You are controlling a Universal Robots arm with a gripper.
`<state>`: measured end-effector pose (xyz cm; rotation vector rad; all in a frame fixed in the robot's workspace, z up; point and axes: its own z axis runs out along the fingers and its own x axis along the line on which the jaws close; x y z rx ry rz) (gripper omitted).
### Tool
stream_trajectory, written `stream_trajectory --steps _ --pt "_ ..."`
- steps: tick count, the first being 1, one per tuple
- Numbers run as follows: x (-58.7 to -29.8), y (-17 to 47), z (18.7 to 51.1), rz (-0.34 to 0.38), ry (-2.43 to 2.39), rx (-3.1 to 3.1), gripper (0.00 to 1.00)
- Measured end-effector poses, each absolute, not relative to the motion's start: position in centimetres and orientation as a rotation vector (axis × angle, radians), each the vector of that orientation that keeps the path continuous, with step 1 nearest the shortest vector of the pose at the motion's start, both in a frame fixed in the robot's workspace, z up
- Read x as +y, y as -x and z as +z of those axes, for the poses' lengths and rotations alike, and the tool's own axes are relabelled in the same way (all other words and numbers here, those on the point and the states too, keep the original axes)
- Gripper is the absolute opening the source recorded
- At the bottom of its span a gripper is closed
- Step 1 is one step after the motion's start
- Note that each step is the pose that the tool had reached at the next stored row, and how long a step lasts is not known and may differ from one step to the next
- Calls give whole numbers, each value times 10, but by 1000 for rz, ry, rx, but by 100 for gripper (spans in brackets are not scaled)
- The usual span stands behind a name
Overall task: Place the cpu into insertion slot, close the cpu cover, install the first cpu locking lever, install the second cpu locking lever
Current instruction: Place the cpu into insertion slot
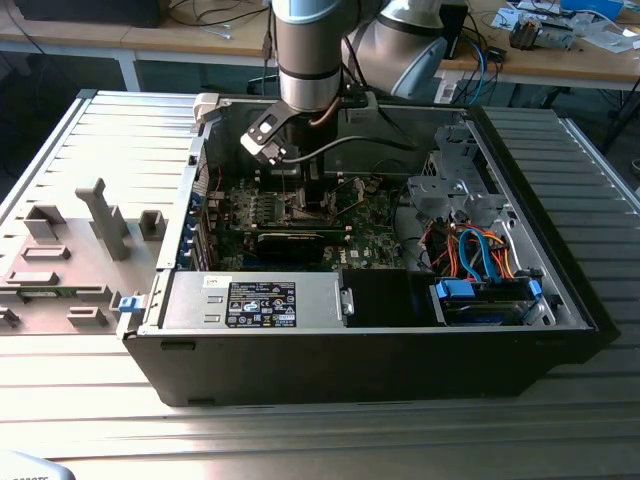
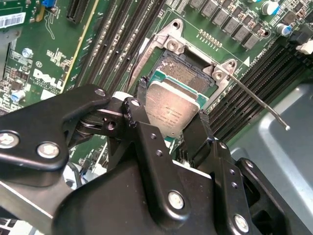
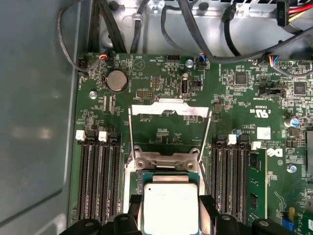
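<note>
two jaws grip the cpu (image 2: 171, 110) by opposite edges over the insertion slot (image 2: 188, 73).

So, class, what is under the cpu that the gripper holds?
The insertion slot: one part shows past the cpu; the rest is hidden beneath the cpu and gripper.

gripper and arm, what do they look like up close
The gripper is matte black metal: flat linkage bars joined by silver screws, ending in two slim black jaws. The arm is a silver-grey tube with a dark band, and a black cable loops off its wrist.
</note>
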<state>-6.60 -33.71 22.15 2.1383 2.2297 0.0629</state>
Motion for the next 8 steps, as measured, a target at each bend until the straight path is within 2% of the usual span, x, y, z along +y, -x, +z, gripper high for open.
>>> stream_trajectory --steps 8 --pt "-337 69 210 63 -2142 2226 54"
